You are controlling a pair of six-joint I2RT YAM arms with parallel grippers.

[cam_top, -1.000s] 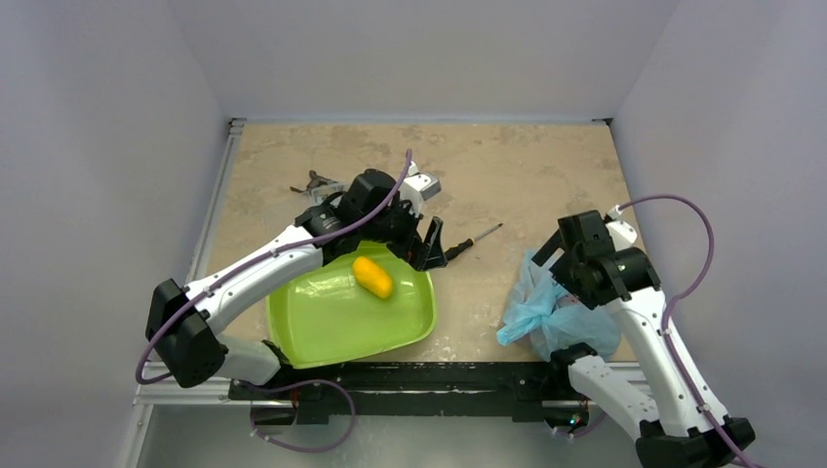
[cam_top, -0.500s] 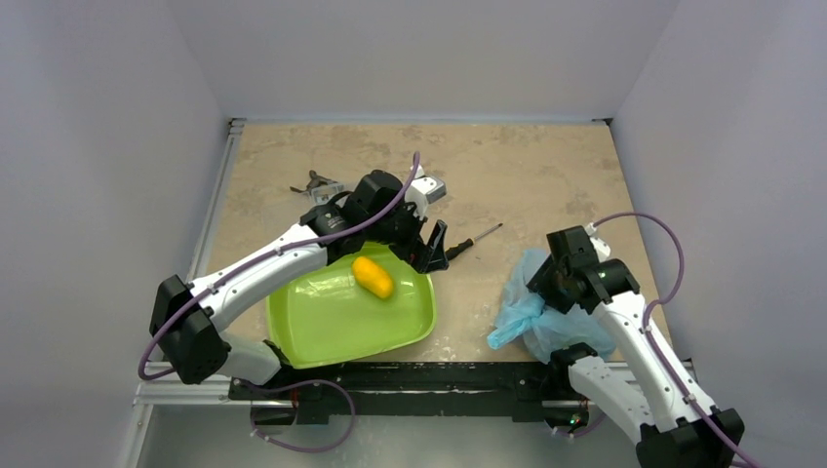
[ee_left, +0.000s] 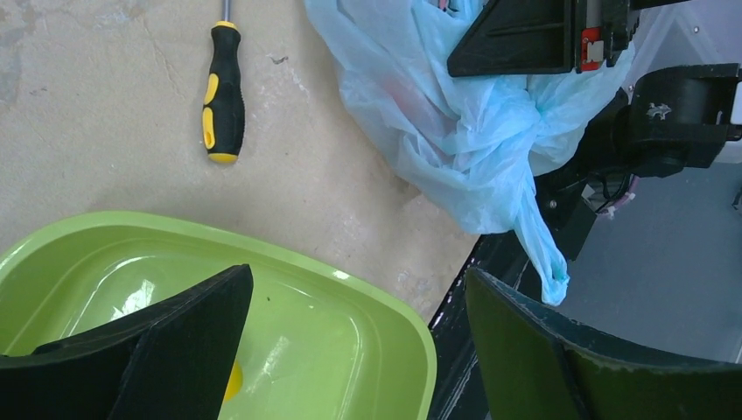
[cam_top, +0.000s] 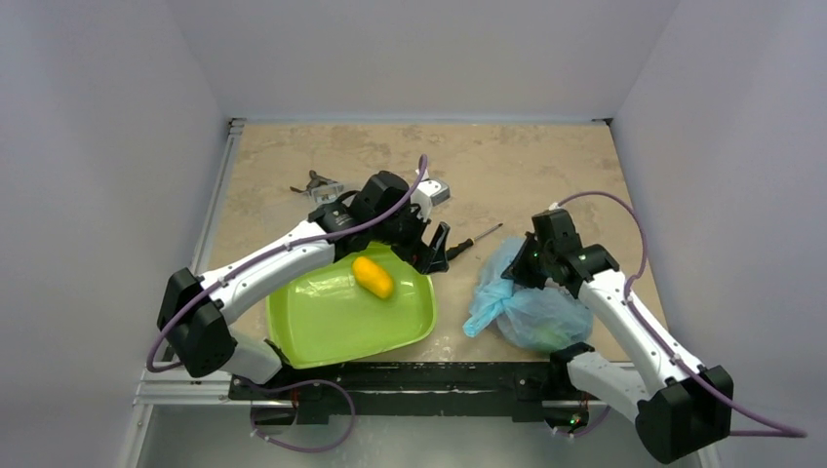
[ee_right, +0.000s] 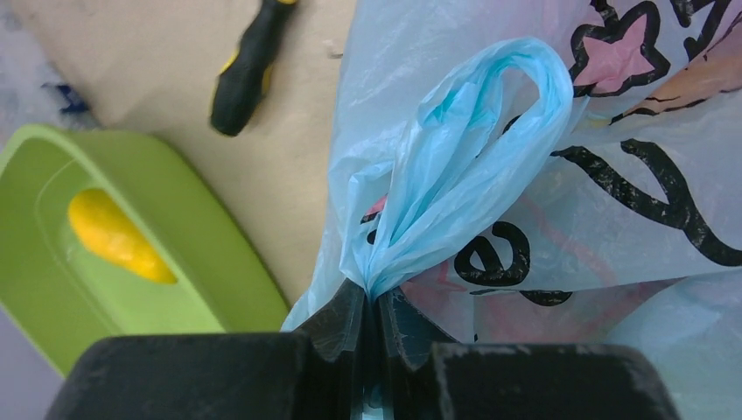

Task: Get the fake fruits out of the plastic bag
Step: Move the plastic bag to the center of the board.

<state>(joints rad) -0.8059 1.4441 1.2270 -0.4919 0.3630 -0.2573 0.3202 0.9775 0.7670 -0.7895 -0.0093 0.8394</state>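
The light blue plastic bag [cam_top: 531, 307] lies at the table's near right, crinkled and printed with black and pink marks [ee_right: 612, 61]. My right gripper [cam_top: 524, 265] is at its far left side, shut on a bunched loop of the bag [ee_right: 455, 166], which is pinched between the fingertips [ee_right: 378, 302]. The fake fruits are inside the bag. Only faint red [ee_right: 560, 319] and green [cam_top: 548, 333] tints show through the film. My left gripper [cam_top: 435, 251] hangs open over the far right corner of the green tray [ee_left: 385, 306], holding nothing [ee_left: 357, 280].
An orange-yellow oval fruit [cam_top: 373, 277] lies in the lime-green tray [cam_top: 322, 331]. A black-and-yellow screwdriver [cam_top: 473, 239] lies between the tray and the bag. A small metal tool [cam_top: 317, 183] sits at the far left. The bag's tail [ee_left: 542, 254] points toward the tray.
The right gripper went from open to shut on the bag's loop and moved left and down, dragging the bag leftward. The left arm barely shifted.
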